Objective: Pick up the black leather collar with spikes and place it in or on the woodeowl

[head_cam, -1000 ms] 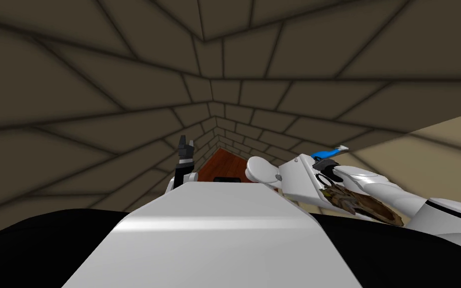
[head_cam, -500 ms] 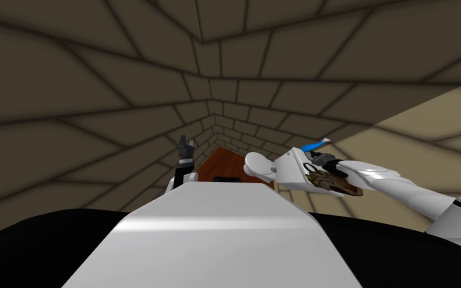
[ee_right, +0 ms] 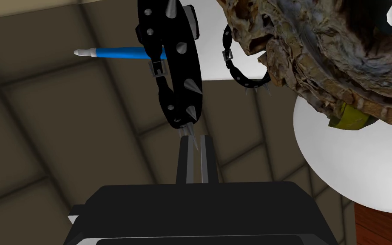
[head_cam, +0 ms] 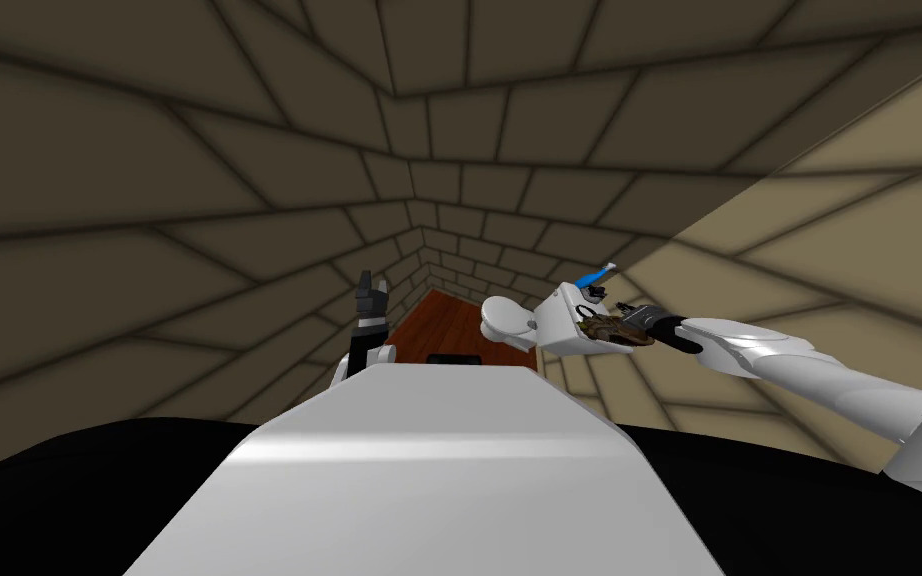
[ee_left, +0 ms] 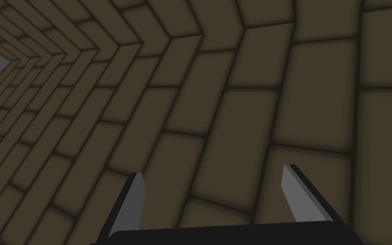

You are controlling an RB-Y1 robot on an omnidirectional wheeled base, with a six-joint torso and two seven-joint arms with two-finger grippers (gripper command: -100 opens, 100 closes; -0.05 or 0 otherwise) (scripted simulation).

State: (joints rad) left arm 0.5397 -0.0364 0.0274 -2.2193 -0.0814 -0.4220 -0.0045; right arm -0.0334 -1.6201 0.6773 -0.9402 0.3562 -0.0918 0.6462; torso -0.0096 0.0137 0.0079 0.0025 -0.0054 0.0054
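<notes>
Grip is thin: your right gripper (ee_right: 195, 141), nearly closed, pinches the spiked collar (ee_right: 178, 64) by its tip, so ease it onto the owl (ee_right: 318, 55).

Wide left jaws, pinched right jaws

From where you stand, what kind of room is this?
Probably a bathroom. A white toilet stands near the corner, the walls are covered all over in large brownish tiles, and a strip of reddish wooden floor runs beside the toilet.
</notes>
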